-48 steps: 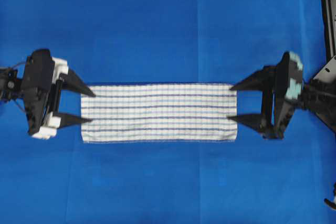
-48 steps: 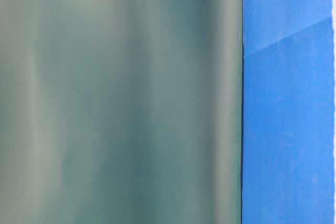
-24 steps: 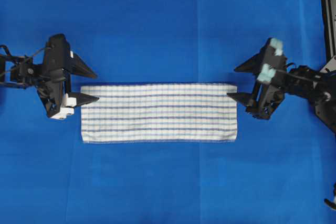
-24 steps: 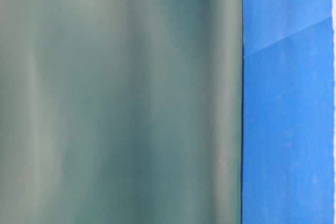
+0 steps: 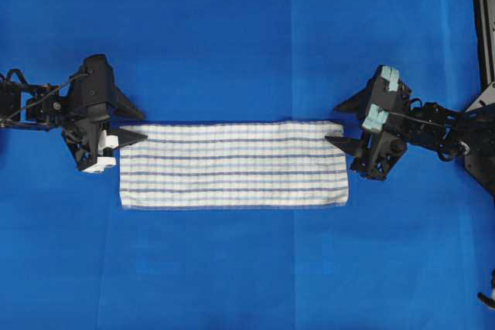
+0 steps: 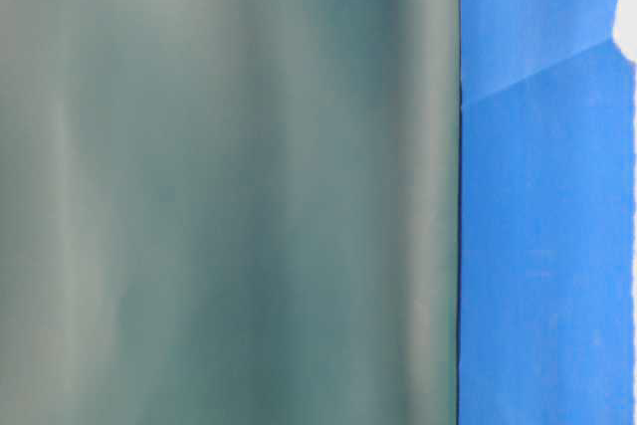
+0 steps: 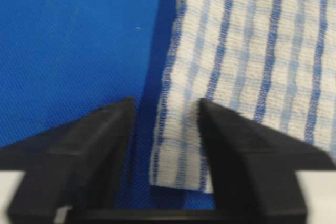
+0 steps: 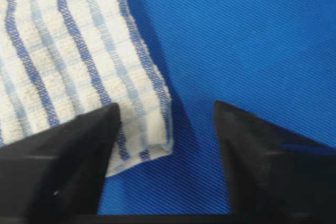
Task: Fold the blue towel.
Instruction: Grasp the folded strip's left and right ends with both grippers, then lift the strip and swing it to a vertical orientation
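Here we see the blue table covering [image 5: 247, 36] spread under everything, with the blue towel [image 5: 232, 165] lying flat on it as a long strip (striped white cloth). At the towel's far-left corner sits the left gripper [image 5: 133, 123], jaws partly open and straddling that corner, one finger [image 7: 247, 156] over the cloth, the other on the covering beside it. At the towel's far-right corner the right gripper [image 5: 340, 123] does likewise, jaws partly open around the corner, nothing lifted.
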Available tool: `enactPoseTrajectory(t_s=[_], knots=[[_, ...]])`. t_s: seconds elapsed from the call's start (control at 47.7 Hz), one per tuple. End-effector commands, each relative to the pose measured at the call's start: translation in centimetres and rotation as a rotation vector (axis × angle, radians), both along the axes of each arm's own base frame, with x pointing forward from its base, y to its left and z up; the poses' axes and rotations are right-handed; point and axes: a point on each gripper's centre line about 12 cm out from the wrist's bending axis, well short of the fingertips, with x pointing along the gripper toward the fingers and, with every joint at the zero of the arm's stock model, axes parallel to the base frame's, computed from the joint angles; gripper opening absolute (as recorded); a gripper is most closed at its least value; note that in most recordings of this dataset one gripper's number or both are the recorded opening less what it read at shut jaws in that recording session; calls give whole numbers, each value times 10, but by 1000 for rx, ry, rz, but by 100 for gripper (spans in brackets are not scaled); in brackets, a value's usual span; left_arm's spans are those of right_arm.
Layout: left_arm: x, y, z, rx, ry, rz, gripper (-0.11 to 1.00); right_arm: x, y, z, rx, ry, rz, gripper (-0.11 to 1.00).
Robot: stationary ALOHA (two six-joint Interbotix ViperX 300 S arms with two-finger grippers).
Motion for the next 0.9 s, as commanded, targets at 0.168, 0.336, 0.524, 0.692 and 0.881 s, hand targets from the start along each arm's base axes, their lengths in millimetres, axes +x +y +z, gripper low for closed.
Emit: enactPoseTrajectory(t_s=[0.168,0.336,0.524,0.692,0.881], knots=[[-3,-5,-1,-6,55,-16,3,2,3,6,15,-16,9,2],[-2,-5,13,-4,31,-20,3,0,3,17,18,-60,10,-3],[-1,-5,49,-1,-46,-26,3,-1,3,39,23,-143,17,-3],[-5,-6,91,-2,-117,-29,3,-5,4,62,43,-225,27,-3],[-10,-7,132,-3,-206,-32,3,-9,6,97,76,-350,44,-3]])
